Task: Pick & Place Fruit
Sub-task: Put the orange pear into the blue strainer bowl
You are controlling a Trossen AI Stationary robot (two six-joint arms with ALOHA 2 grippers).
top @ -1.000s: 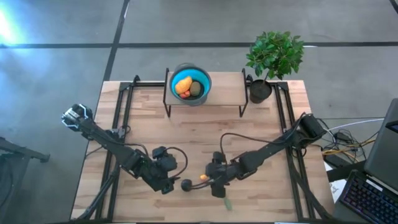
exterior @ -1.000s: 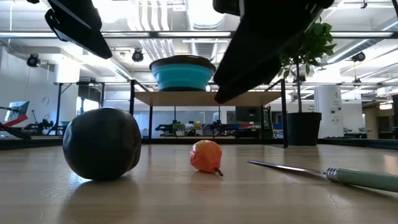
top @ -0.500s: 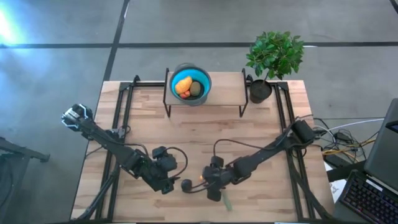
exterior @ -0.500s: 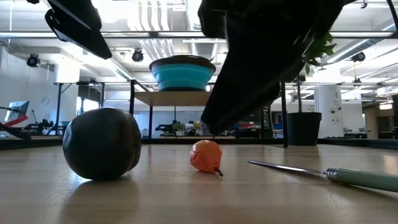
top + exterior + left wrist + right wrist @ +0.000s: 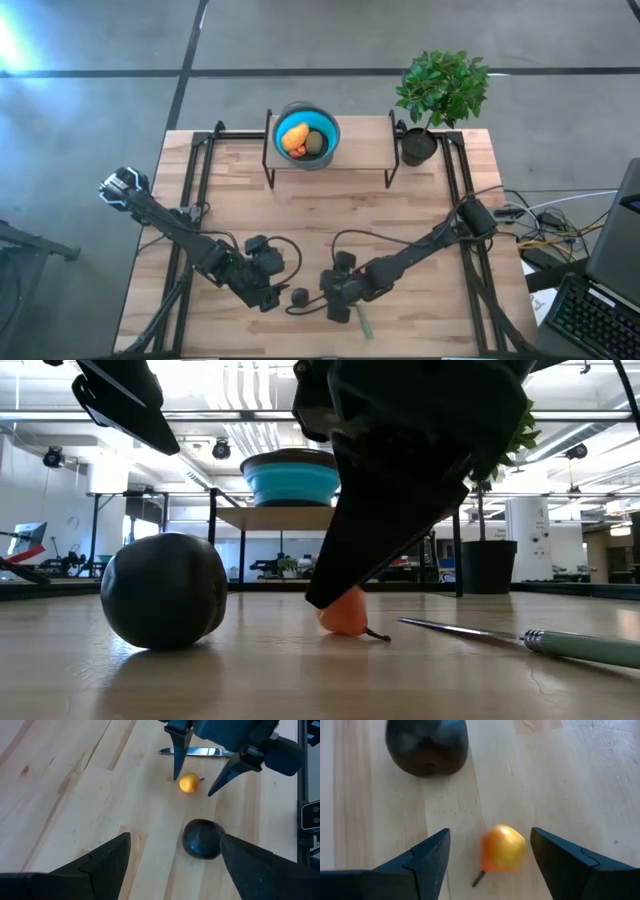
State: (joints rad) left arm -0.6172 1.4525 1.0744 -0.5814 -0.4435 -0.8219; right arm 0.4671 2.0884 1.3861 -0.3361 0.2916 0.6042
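The right gripper (image 5: 490, 855) straddles the tiny orange fruit (image 5: 503, 848), lower centre of its wrist frame, on the bench (image 5: 330, 225); fingers (image 5: 422, 857) spread wide, nothing gripped, the fruit between them, stem pointing toward the camera. The left gripper (image 5: 172, 857), also open, waits beside the black round fruit (image 5: 201, 838).

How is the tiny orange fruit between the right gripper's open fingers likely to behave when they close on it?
The tiny orange fruit looks rounded and smooth, so it may roll or squirt sideways on the bare table if the right gripper closes off-centre. It seems very light, and probably soft enough to bruise. Its short stem might check rolling slightly.
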